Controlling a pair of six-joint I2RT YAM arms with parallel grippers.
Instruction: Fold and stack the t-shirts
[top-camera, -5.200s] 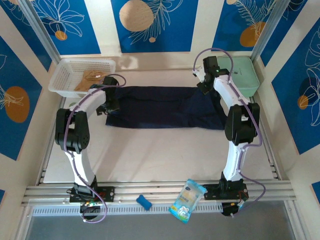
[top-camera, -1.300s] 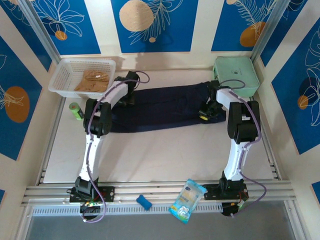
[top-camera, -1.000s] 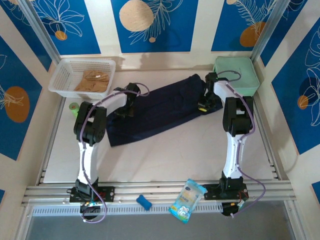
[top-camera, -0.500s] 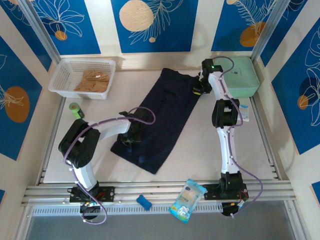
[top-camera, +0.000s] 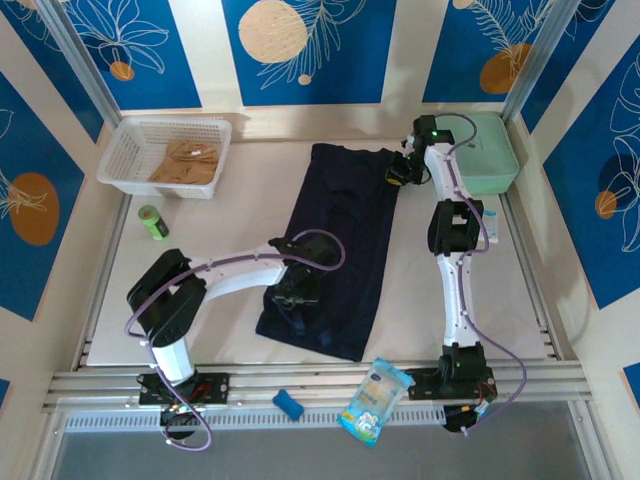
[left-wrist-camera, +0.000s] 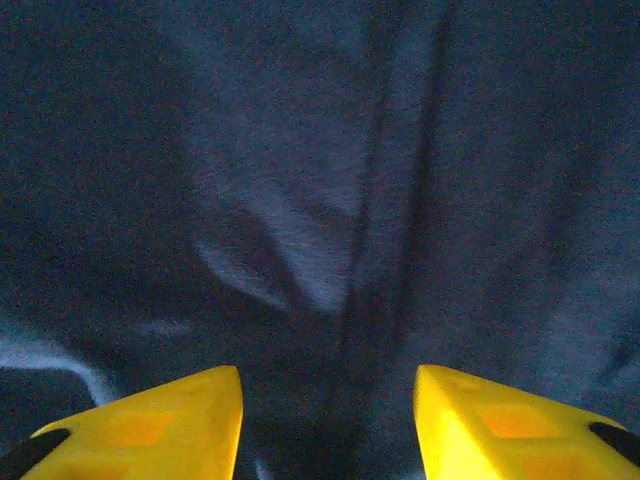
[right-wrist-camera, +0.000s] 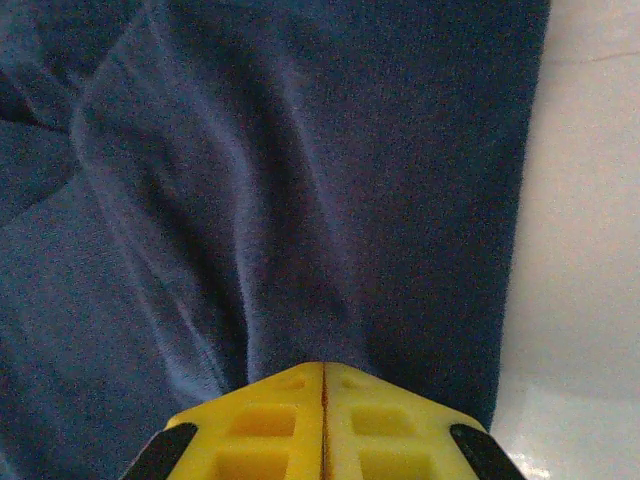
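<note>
Swinging the navy shirt (top-camera: 335, 250) lengthwise looks done: left gripper (left-wrist-camera: 330, 385) loosens off it, fingers apart, right gripper (right-wrist-camera: 322, 375) pinches the corner beside the green case (top-camera: 480, 150). Folding next.

My left white arm (top-camera: 225, 270) lies low, stretched from its base at the table (top-camera: 200, 330) near edge rightward to mid-table. The black-and-yellow left gripper (top-camera: 297, 297) points down; yellow fingers (left-wrist-camera: 160, 420) stand parted. My right white arm (top-camera: 452, 250) reaches toward the far right corner, wrist turned left. The right gripper (top-camera: 398, 176) is pinched tight, fingertips (right-wrist-camera: 290, 410) meeting on a fold of dark navy cloth t-shirt (right-wrist-camera: 300, 200).
</note>
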